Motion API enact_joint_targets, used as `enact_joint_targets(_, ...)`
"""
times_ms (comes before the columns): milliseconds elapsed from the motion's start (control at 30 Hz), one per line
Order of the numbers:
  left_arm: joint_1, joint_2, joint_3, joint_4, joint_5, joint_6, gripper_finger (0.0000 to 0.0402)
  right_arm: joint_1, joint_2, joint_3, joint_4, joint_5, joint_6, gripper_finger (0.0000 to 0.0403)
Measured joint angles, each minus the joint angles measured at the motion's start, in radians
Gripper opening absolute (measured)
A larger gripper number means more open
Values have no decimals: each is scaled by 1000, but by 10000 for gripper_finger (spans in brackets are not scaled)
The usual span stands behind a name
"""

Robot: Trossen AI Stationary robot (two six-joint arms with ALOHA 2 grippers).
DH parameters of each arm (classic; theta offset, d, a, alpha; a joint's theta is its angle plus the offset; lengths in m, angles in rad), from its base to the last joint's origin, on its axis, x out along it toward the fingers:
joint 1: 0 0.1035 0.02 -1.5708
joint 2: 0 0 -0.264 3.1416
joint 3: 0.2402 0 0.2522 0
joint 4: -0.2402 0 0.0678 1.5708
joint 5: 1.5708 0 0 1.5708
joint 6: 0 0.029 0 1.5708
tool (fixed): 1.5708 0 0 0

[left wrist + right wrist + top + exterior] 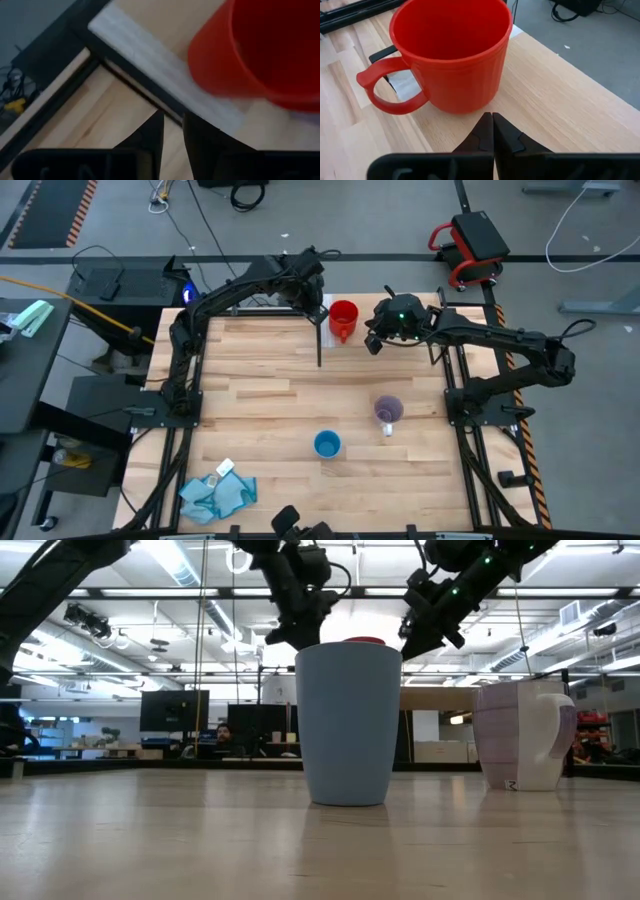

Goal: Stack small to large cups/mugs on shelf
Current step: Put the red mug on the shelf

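- Overhead, you see the red mug [343,318] upright on the shelf [372,328], left gripper [316,292] just beside it on one side, right gripper [376,340] just beside on the other; the blue mug [326,444] and lilac mug [388,410] stand well apart on the tabletop [250,390], nearer the right arm.
- Low down, blue mug [347,722] hides the red one.
- Left wrist: fingers [152,135] nearly together, empty.
- Right wrist: fingers [485,131] closed, empty; red mug [451,52] straight ahead, handle sideways.
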Motion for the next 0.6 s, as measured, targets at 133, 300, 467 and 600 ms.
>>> enact_joint_targets(133, 1, 0, -22, 54, 1, 0, 77, 0, 10, 0, 17, 0, 0, 0)
enact_joint_targets(300, -1, 0, -23, 89, 47, -1, 83, 0, 11, 0, 51, -7, -3, 0)
enact_joint_targets(467, -12, 0, -23, 106, 76, -1, 83, 0, 11, 0, 52, -11, -3, 0)
enact_joint_targets(600, -21, 0, -23, 108, 108, -1, 83, 0, 11, 0, 52, -11, -3, 0)
